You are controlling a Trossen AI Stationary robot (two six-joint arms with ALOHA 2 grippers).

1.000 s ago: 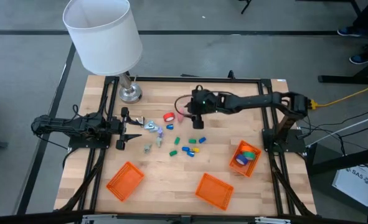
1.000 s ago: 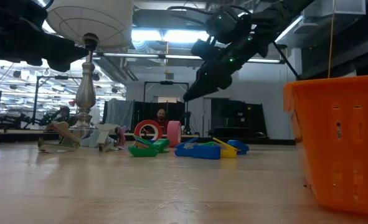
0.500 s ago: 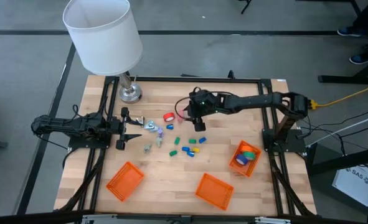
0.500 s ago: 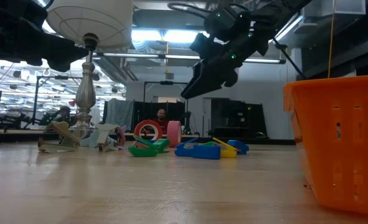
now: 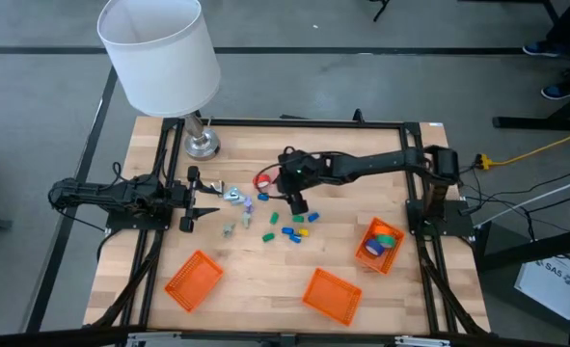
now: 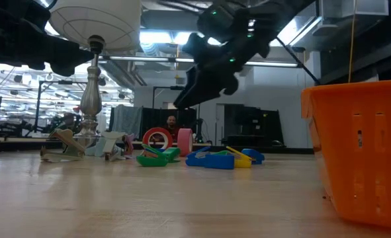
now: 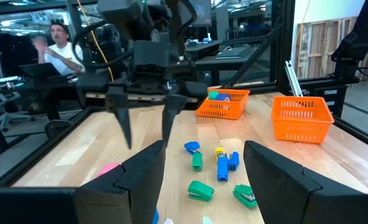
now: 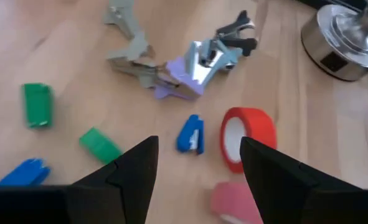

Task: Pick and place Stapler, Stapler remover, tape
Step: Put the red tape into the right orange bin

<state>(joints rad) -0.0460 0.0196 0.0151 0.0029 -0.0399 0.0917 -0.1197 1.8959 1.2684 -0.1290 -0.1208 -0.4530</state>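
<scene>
Hovering with fingers spread and empty, right end effector (image 5: 297, 200) sits above red tape (image 8: 247, 137) on the worktop (image 5: 246, 280) beside pink tape (image 8: 236, 202); light, stiff, likely slick, so pinch across its rim; left end effector (image 5: 196, 200) waits open.

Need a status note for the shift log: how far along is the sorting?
One orange basket already holds a few items. The right gripper hovers open above the red tape and holds nothing; the left gripper waits open at the table's left. Small staplers and staple removers are loose on the table.
</scene>
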